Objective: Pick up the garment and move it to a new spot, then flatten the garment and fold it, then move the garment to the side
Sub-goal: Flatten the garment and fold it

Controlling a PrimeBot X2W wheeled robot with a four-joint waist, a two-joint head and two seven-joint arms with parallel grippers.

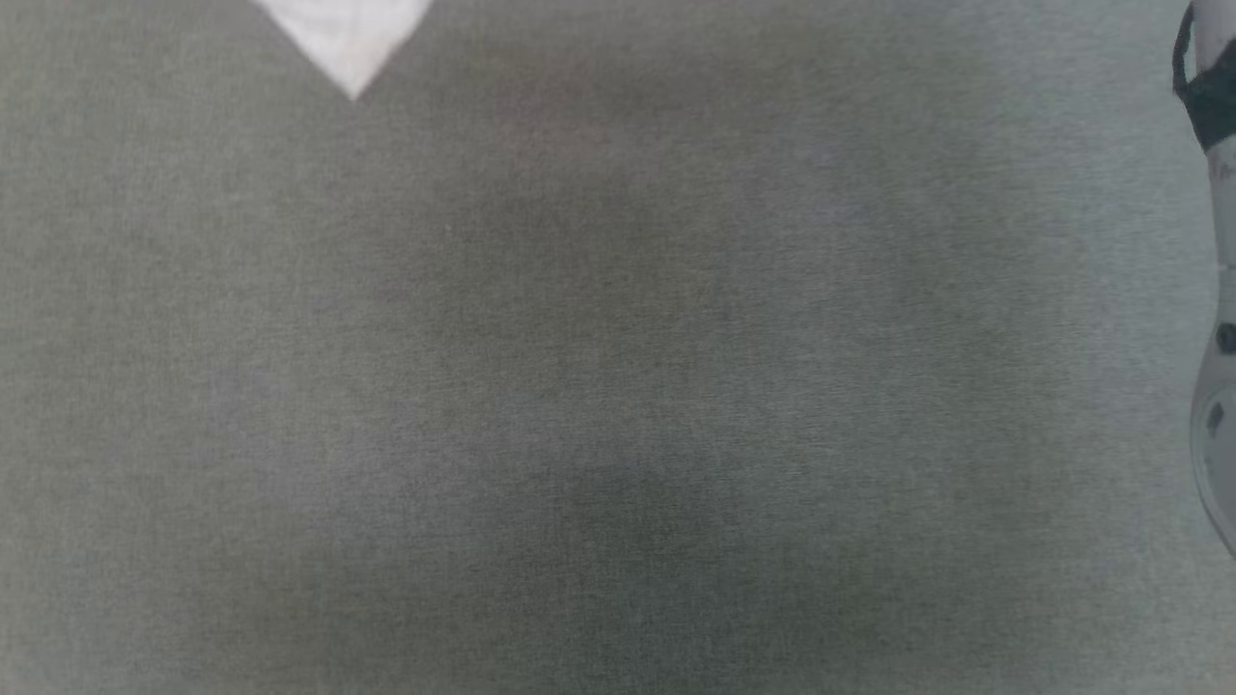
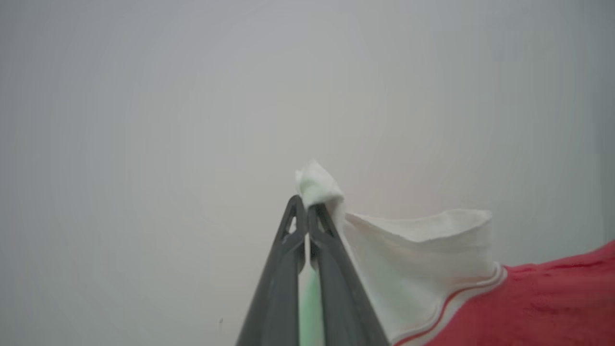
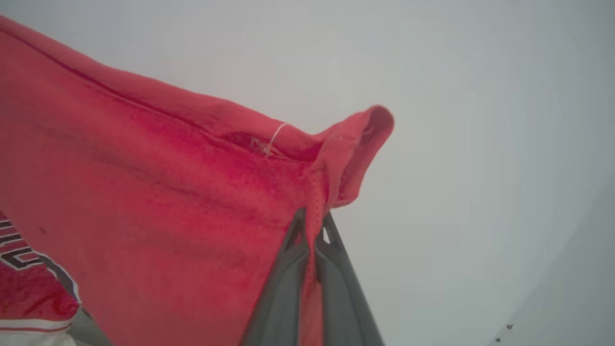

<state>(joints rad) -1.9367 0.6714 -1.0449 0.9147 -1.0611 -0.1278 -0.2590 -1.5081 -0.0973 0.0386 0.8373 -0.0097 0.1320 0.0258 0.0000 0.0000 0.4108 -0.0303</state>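
The garment [image 3: 158, 206] is a red T-shirt with a white sleeve [image 2: 423, 259] edged in red-white striped trim. My left gripper [image 2: 306, 206] is shut on a fold of that white sleeve, and a tuft of fabric pokes out past the fingertips. My right gripper [image 3: 314, 221] is shut on a red seamed corner of the garment, which curls over above the fingers. Dark white-outlined letters [image 3: 19, 254] show at the lower left of the right wrist view. In the head view, a white pointed tip of fabric [image 1: 348, 39] hangs in from the top edge.
A plain grey surface [image 1: 618, 386] spreads across the head view. A pale forearm [image 1: 1215, 290] with a dark band runs down that view's right edge. Behind the cloth in both wrist views is a featureless pale grey background.
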